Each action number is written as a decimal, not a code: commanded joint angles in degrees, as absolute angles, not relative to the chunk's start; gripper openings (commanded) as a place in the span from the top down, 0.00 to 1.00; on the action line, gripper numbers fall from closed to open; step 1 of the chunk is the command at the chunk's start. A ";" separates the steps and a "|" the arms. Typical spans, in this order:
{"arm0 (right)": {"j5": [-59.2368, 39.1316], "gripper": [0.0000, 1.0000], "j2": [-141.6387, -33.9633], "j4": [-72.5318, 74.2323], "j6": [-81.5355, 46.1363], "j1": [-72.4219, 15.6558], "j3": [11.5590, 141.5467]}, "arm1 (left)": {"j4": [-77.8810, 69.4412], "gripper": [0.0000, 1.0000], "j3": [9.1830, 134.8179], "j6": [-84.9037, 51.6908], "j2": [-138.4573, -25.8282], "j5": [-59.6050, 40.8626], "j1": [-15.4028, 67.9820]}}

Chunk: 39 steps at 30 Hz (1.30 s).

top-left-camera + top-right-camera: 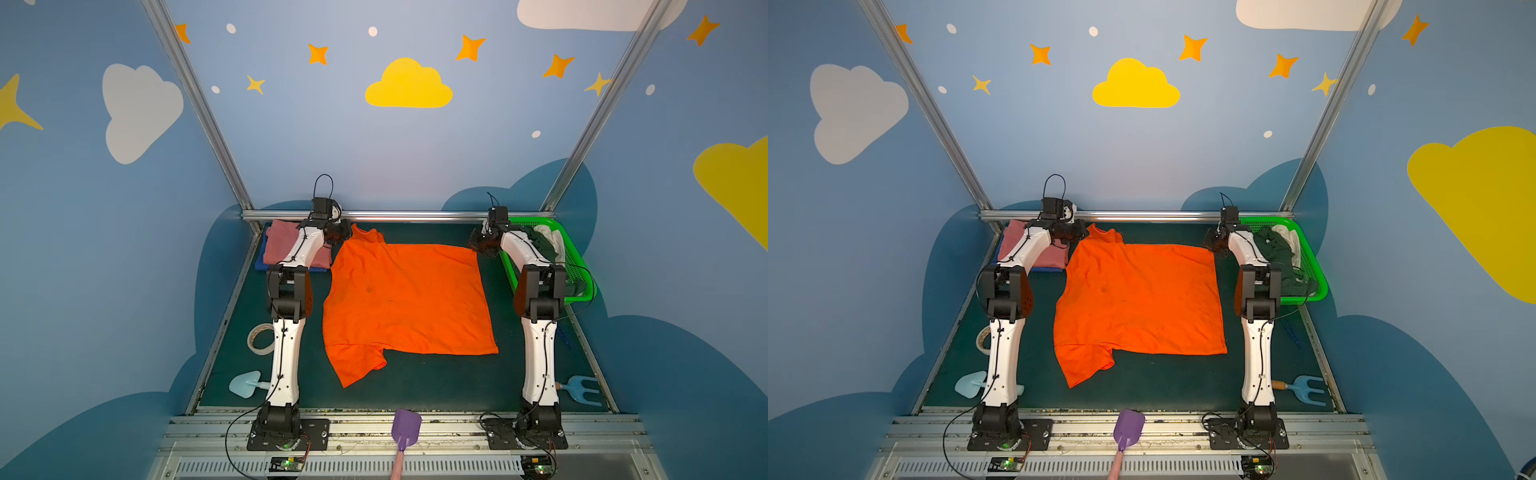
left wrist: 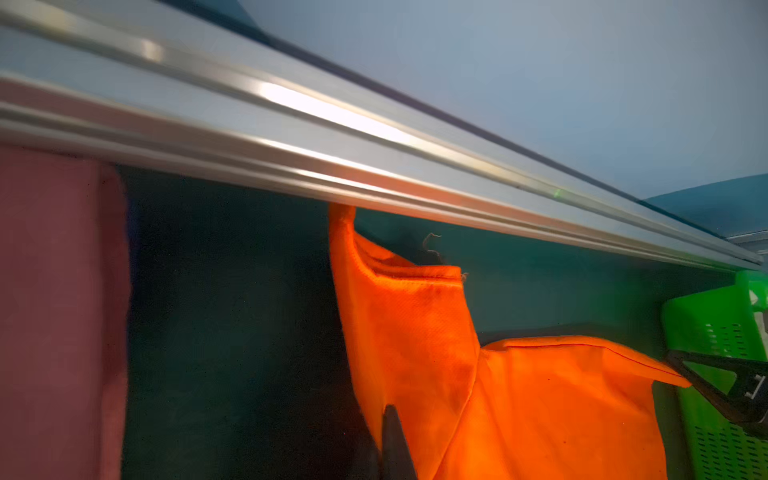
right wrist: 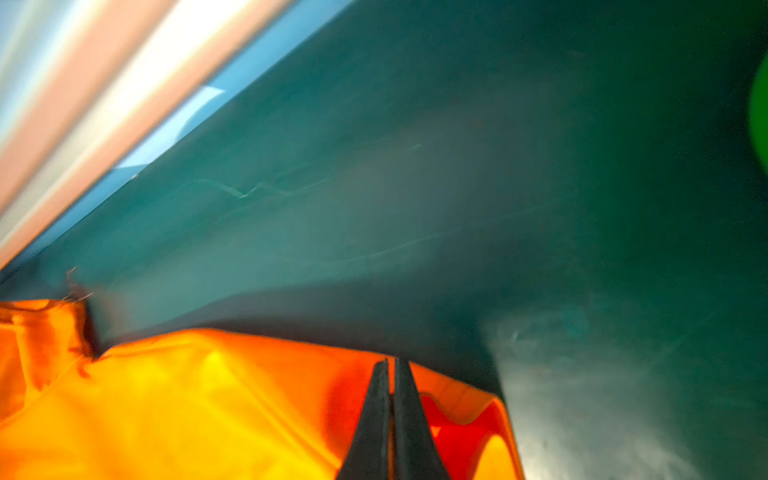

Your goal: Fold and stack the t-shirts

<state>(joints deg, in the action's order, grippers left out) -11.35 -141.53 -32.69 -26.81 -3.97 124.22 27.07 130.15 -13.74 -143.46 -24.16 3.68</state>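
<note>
Orange t-shirt (image 1: 407, 299): spread flat at mid-bench, between the two arms, laid sideways. Long axis across the bench (image 1: 415, 390), sleeves and neck end toward the left arm, hem toward the right arm. Near sleeve loose and creased at the front left corner. Far sleeve poking up toward the back rail (image 1: 395, 215).

Left fingers (image 2: 392, 436): pressed together, pinching the far left corner of the shirt at the root of the far sleeve, as best judged. Only one dark finger in the left wrist view, hard against the cloth.

Right fingers (image 3: 409, 415): pressed together on the far hem corner, a thin line of orange between them, cloth raised slightly around the pinch. Same pinch confirmed in the left wrist view, beside the green basket (image 1: 579, 297).

Key relation: both pinches on the far long edge, one at each end, with the whole body of the shirt lying from the fingers toward the arm bases. Neither arm nearer, each at its own corner.

Judged step: far edge gripped, ready for carrying over toward the near edge, fold line along the long axis. Level, matched travel called for, else a skewed fold.

Pink t-shirt (image 1: 286, 245): folded, stacked on the blue t-shirt (image 1: 261, 266) at the far left corner, just beside the left fingers. Orange shirt not yet folded, not yet stacked.
</note>
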 commanded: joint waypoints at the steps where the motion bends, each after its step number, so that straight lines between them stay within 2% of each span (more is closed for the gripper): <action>1: -10.26 1.00 -136.42 -30.67 -24.67 -4.59 121.63 | 23.61 0.95 126.65 -12.42 -139.51 -24.79 3.70; 20: -7.28 1.00 -120.08 -26.11 -22.54 -5.18 96.36 | 10.74 0.95 94.50 -9.26 -120.66 -21.44 3.59; 39: -4.72 1.00 -114.12 -26.04 -21.85 -3.22 84.09 | 7.54 0.95 78.80 -7.84 -111.45 -14.21 3.15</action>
